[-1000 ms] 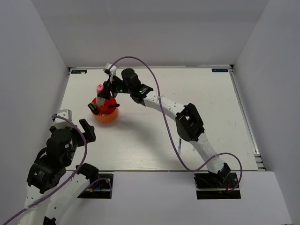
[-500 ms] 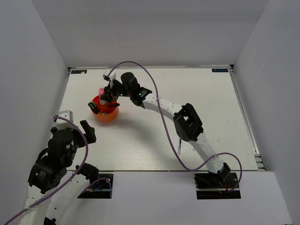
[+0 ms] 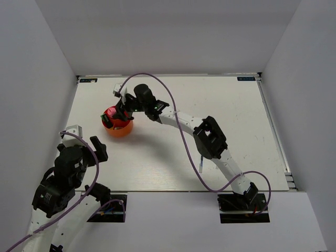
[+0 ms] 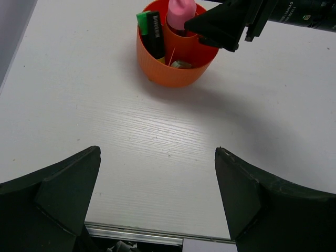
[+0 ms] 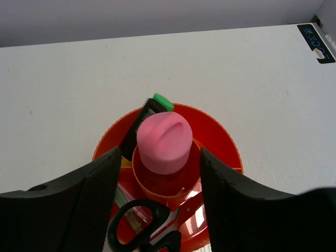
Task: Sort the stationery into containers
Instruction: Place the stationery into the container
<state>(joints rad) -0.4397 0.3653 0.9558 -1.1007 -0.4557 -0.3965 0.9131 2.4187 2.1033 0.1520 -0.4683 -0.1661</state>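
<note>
The round red-orange organiser [image 3: 119, 129] stands at the table's left. In the right wrist view its rim [image 5: 223, 134] rings a centre tube holding the pink-capped glue stick [image 5: 164, 140]. A black highlighter with a green cap [image 5: 162, 101] stands in an outer compartment, and black-handled scissors [image 5: 140, 231] stand in a near one. My right gripper [image 5: 159, 153] is open just above the organiser, its fingers either side of the glue stick and apart from it. My left gripper [image 4: 157, 153] is open and empty over bare table, short of the organiser [image 4: 176, 73].
White walls enclose the table on three sides. The right arm [image 3: 184, 123] reaches across the table's middle to the organiser. A purple cable [image 3: 186, 142] loops along that arm. The table's front edge strip [image 4: 131, 231] lies just below my left gripper.
My right gripper has come down over the organiser, and the pink-capped glue stick has gone from above the rim into the centre tube. The left arm has barely moved.
</note>
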